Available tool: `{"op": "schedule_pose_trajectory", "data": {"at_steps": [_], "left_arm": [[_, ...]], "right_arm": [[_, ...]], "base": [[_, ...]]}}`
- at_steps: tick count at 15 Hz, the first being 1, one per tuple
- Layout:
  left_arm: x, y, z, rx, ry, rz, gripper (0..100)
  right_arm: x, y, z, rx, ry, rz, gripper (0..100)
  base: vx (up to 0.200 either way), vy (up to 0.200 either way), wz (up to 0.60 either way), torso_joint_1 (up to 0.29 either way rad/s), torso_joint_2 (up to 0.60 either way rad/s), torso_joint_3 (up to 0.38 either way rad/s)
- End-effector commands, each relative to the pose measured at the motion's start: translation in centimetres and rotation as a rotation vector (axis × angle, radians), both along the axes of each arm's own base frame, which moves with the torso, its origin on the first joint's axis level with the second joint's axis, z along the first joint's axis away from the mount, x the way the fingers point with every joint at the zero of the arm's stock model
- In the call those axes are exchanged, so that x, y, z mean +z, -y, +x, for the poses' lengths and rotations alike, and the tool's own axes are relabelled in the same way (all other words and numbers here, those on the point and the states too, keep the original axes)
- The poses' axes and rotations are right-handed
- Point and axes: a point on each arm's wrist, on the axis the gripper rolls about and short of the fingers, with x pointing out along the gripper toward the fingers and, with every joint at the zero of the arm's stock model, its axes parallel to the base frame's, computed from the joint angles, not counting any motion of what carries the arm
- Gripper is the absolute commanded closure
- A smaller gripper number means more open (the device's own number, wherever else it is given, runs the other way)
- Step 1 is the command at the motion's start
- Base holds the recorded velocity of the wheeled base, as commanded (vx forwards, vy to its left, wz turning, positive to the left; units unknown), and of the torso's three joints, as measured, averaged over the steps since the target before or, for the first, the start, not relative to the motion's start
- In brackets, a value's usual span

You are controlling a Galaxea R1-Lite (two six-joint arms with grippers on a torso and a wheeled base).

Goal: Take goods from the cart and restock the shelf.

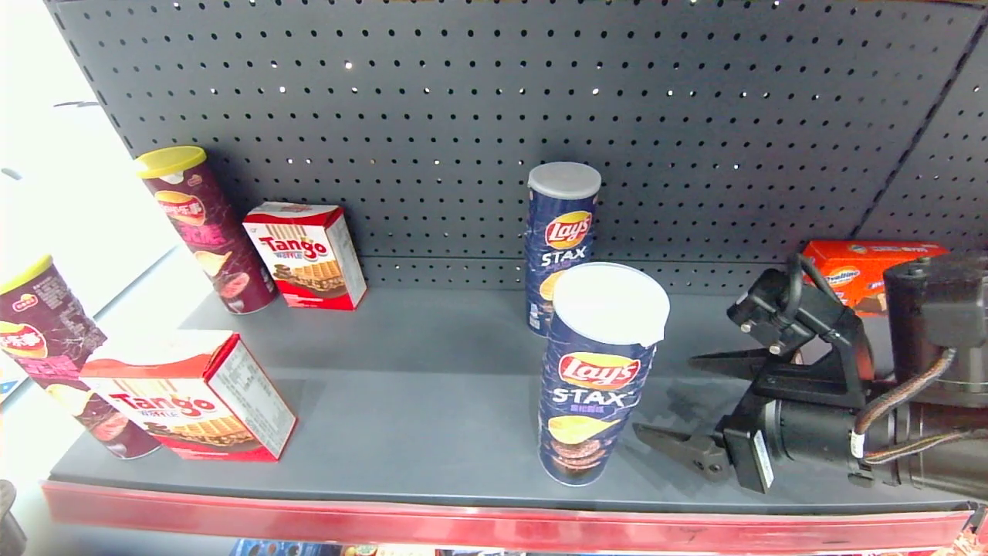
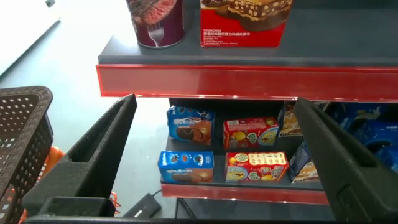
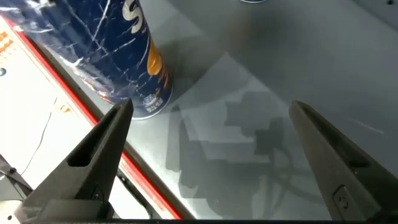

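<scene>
Two blue chip cans with pale lids stand upright on the grey shelf (image 1: 432, 386). One can (image 1: 598, 378) is near the front edge and the other (image 1: 559, 239) is behind it by the pegboard. My right gripper (image 1: 679, 401) lies just right of the front can, open and holding nothing, a small gap away from it. In the right wrist view the gripper (image 3: 211, 109) spreads over bare shelf with that can (image 3: 106, 50) beside one finger. My left gripper (image 2: 214, 106) is open and holds nothing, low in front of the shelving, next to a dark woven basket (image 2: 25, 143).
Two red and white wafer boxes (image 1: 309, 255) (image 1: 193, 398) and two maroon cans (image 1: 204, 228) (image 1: 46, 347) fill the shelf's left side. An orange box (image 1: 864, 266) sits at the back right. Lower shelves hold small snack boxes (image 2: 249, 149). The red front lip (image 1: 494, 525) edges the shelf.
</scene>
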Motion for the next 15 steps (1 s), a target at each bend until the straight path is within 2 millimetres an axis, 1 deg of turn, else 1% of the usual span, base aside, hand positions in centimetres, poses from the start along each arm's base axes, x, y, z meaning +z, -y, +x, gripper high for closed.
{"op": "schedule_pose_trajectory", "data": {"at_steps": [1,3,5,11,13,15], "left_arm": [[0.0,0.0,0.0,0.001,-0.002,0.000,0],[0.0,0.0,0.0,0.001,-0.002,-0.001,0],[0.0,0.0,0.0,-0.001,-0.002,0.000,0],[0.0,0.0,0.0,-0.002,-0.002,0.000,0],[0.0,0.0,0.0,-0.001,-0.002,-0.001,0],[0.0,0.0,0.0,-0.001,-0.002,-0.001,0]], "right_arm": [[-0.4,-0.6,0.6,0.003,-0.016,-0.013,0],[-0.4,-1.0,1.1,0.003,-0.018,-0.015,0],[-0.5,-1.1,1.1,0.008,-0.019,-0.016,0],[-0.4,-0.9,1.0,0.002,-0.016,-0.014,0],[0.6,0.2,0.5,-0.040,0.026,0.009,0],[2.6,3.1,-0.1,-0.139,0.100,0.063,0]], "base": [[0.000,0.000,0.00,0.000,0.00,0.000],[0.000,0.000,0.00,0.000,0.00,0.000],[0.000,0.000,0.00,0.000,0.00,0.000],[0.000,0.000,0.00,0.000,0.00,0.000],[0.000,0.000,0.00,0.000,0.00,0.000],[0.000,0.000,0.00,0.000,0.00,0.000]]}}
